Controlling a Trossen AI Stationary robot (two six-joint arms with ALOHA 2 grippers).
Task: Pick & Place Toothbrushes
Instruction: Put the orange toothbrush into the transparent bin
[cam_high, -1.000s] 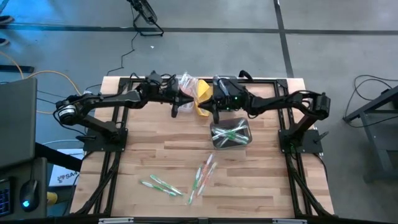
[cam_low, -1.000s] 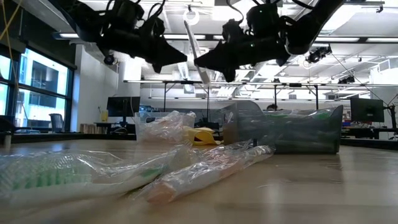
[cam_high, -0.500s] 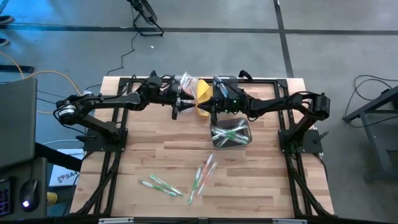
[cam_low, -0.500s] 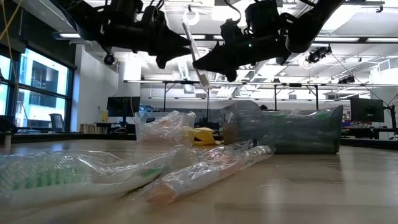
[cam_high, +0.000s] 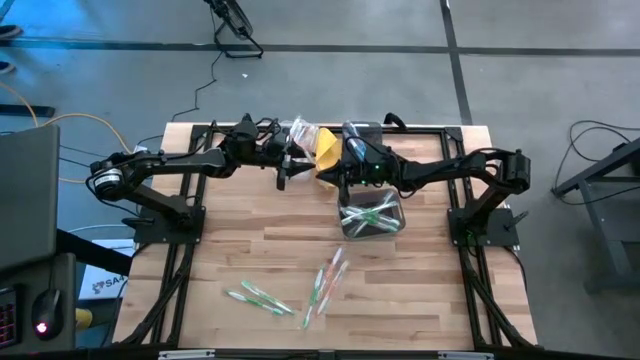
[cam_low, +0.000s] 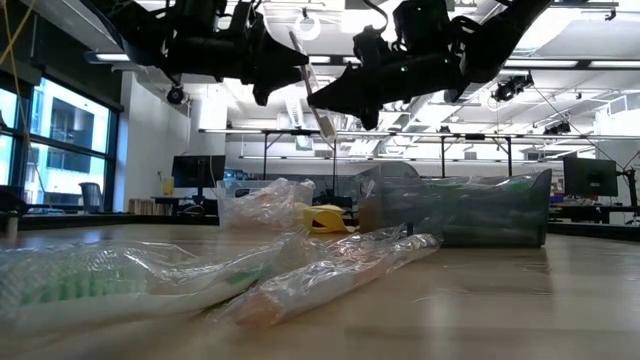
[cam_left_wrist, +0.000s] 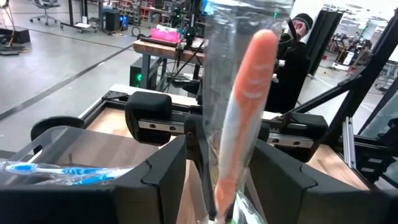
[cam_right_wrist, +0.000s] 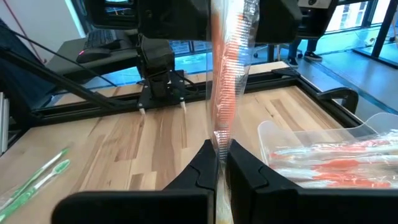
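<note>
An orange toothbrush (cam_left_wrist: 249, 93) in a clear wrapper stands nearly upright in the air over the far middle of the table. My right gripper (cam_right_wrist: 221, 155), coming from the table's right, is shut on it. My left gripper (cam_high: 283, 172), coming from the left, is open. Its fingers (cam_left_wrist: 163, 177) stand on either side of the toothbrush without touching it. A clear bin (cam_high: 372, 217) holding green and other toothbrushes rests on the table just near of the grippers. Loose wrapped toothbrushes (cam_high: 328, 280) lie toward the near edge. My right gripper pinches the toothbrush's clear wrapper (cam_right_wrist: 219, 142) between its two shut fingers, on the lower part of the stick. The fingers come level from the table's right and lie across the toothbrush. The toothbrush (cam_low: 310, 85) is lifted clear and tilts slightly, most of it above the fingers.
A yellow folded thing (cam_high: 326, 150) and crumpled clear plastic (cam_high: 300, 133) lie at the far edge, where a clear container of orange toothbrushes (cam_right_wrist: 339, 152) also shows. More toothbrushes (cam_high: 258, 297) lie near left. A black frame (cam_high: 200, 130) rims the table. A person (cam_left_wrist: 303, 28) stands beyond.
My left gripper has opened and let go of the toothbrush, and its fingers now stand apart on either side of it. The toothbrush stays upright in my right gripper, in much the same place.
</note>
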